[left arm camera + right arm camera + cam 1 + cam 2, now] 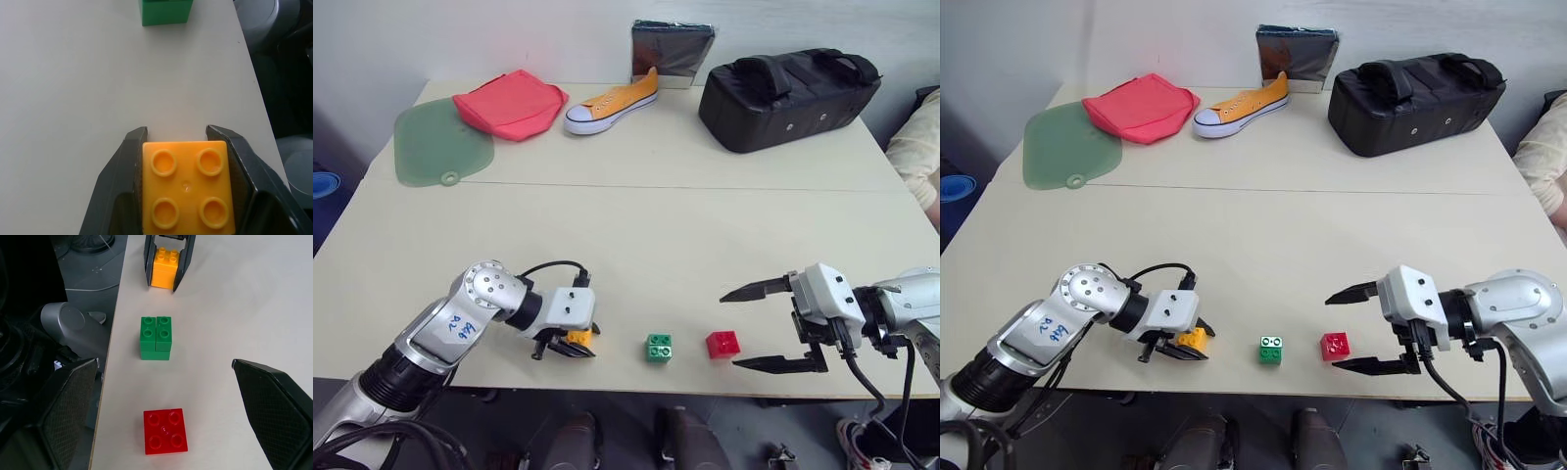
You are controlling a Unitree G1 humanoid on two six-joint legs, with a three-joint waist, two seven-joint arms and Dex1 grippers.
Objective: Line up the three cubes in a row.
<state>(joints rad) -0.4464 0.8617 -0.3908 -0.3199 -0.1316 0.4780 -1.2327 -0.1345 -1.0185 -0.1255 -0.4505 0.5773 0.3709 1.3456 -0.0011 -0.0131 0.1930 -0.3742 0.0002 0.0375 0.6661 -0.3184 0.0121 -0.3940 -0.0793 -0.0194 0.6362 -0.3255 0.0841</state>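
Note:
Near the table's front edge, my left gripper [576, 345] is shut on the orange-yellow cube [186, 188], with one black finger on each side. I cannot tell whether that cube touches the table. To its right the green cube [658, 348] stands on the table. Further right sits the red cube [722, 344]. All three lie roughly along one line by the edge. My right gripper [729, 330] is open wide, with one finger beyond the red cube [165, 431] and one on its near side. It touches nothing.
At the back of the table [636, 225] are a green mat [440, 145], a red pouch [511, 103], an orange sneaker [612, 101], a dark foil packet [671, 49] and a black bag [788, 96]. A person's sleeve [920, 147] shows at the right edge.

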